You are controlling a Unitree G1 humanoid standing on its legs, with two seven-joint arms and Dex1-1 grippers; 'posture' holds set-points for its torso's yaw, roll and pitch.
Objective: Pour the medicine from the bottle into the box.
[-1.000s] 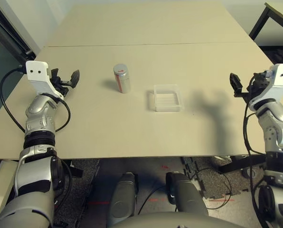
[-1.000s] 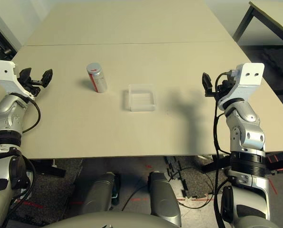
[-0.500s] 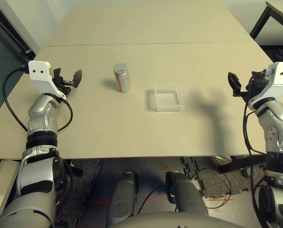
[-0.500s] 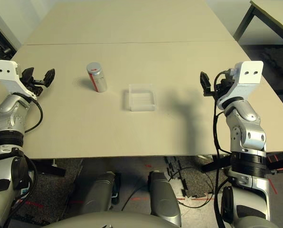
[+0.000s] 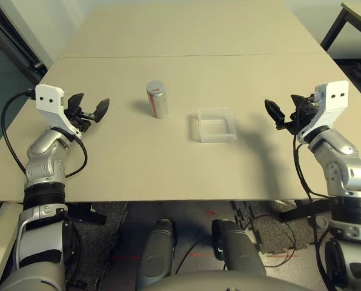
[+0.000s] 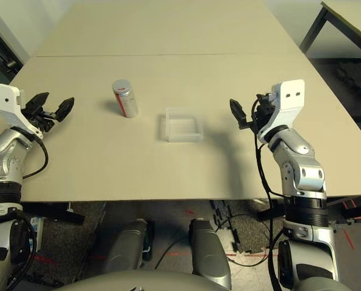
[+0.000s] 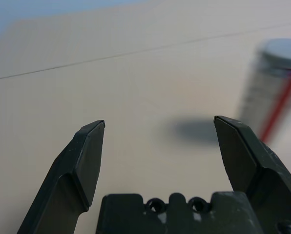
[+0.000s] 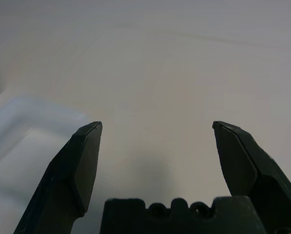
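Overall light: bright, even, diffuse across the table (image 5: 168, 157).
Shadows: soft; a short one left of the bottle (image 5: 157, 99), a broad faint one beside the right gripper (image 5: 281, 113).
Glare: none notable.
Head views: sharp throughout.
Left wrist view: bottle smeared, out of focus.
Right wrist view: box (image 8: 23, 146) hazy; fingers (image 8: 82, 161) crisp.

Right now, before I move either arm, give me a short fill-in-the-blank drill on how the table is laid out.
1. The bottle stands ____ on the table.
2. The box lies between the bottle and the ____ gripper.
3. The left gripper is ____ and holds nothing.
4. The bottle and box are ____, not touching.

Missing words: upright; right; open; apart
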